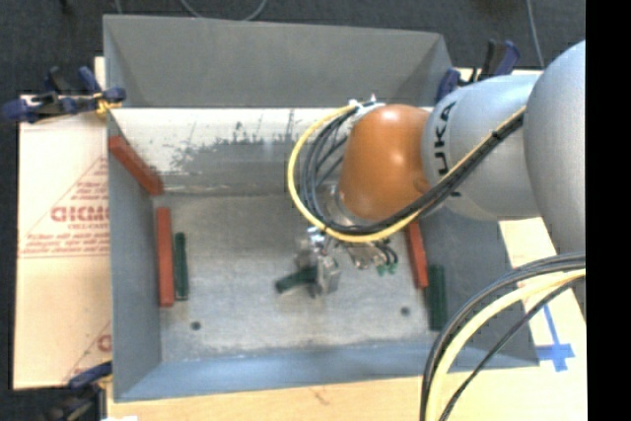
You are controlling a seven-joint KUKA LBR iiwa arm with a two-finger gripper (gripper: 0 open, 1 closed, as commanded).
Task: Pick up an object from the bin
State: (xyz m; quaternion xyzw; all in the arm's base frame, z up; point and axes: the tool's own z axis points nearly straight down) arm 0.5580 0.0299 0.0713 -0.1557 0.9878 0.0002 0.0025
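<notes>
Bright band across bin (197, 138) wall; floor dimmer.

A thin dark green stick (294, 284) lay flat near the middle of the bin (227, 311); it was slightly slanted; its right end was hidden.

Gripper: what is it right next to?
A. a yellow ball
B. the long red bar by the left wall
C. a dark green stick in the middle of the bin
C: the gripper hangs low with the dark green stick right beside it; the red bar lies away by the left wall.
</notes>
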